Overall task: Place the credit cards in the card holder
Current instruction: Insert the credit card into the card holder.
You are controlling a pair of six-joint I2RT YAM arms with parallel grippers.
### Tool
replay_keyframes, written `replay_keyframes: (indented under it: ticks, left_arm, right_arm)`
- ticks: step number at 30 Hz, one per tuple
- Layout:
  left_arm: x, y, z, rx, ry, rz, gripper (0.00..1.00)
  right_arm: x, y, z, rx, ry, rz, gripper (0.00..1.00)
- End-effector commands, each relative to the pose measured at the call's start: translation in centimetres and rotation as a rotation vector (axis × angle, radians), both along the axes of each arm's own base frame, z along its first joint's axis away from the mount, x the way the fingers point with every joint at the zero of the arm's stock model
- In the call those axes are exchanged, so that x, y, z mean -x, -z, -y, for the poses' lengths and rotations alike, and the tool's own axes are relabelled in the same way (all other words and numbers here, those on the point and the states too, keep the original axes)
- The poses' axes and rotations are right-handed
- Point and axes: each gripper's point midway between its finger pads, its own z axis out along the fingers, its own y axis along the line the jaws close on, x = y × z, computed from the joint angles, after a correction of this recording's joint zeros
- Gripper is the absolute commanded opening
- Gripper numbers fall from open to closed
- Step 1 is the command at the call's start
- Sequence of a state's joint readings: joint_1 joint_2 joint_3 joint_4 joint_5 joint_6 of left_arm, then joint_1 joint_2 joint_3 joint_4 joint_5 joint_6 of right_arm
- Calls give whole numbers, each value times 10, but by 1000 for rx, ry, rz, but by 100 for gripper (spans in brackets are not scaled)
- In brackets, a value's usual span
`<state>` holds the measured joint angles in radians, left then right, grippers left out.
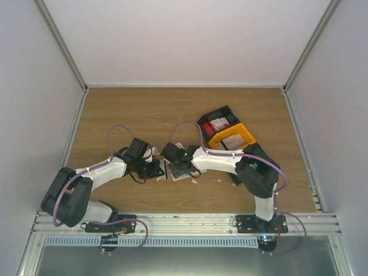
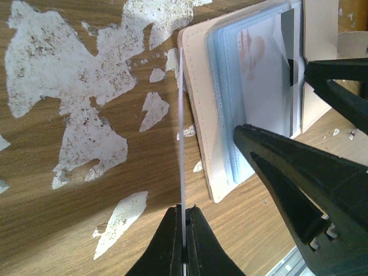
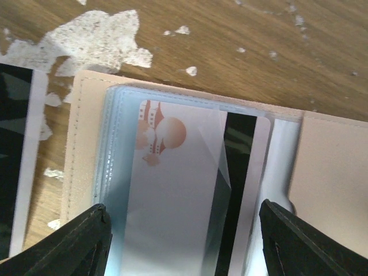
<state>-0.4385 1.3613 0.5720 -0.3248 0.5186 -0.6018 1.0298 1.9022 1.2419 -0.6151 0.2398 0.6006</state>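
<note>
No writing is readable. The white credit card (image 3: 184, 195) in the card holder (image 3: 85, 138) bears only an orange-brown emblem (image 3: 161, 135) toward 11 o'clock and a black stripe; the labels (image 1: 232, 141) in the yellow bin (image 1: 249, 136) are too small.

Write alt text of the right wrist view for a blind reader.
A white plastic card with an orange picture and a black stripe lies among the clear sleeves of an open beige folding wallet on a wooden table. The right end effector hovers above, its black fingers spread wide.

Wooden table (image 1: 144, 115). Open wallet (image 3: 80, 144) flat on it, directly below right gripper (image 3: 184, 236). White scraps (image 2: 52, 63) scattered ahead-left of left gripper (image 2: 184, 210). Beyond right gripper, off to its right: black bin (image 1: 228, 108), yellow bin (image 1: 247, 136).
</note>
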Motion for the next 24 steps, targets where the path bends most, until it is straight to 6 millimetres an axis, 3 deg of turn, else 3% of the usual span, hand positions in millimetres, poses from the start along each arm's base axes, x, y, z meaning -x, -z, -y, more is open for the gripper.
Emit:
replay_keyframes:
  ticks: [1,8,14,19,24]
  left_arm:
    - [0,3,2,5,6,12,0]
    - [-2,0,3,14,11,21,0]
    - [-4,-10,7,44,16,47,0]
    - [-6,-29,15,110,29,84,0]
    - [-7,-33,21,141,39,84,0]
  right_arm:
    - [-6,-5,12,95,30,59,71]
    - [-6,-7,13,102,49,64,70]
    - [-8,-18,16,53,100,82,61]
    - [-15,-25,34,-1,193,89,48]
    - [-18,-10,55,38,225,58,38]
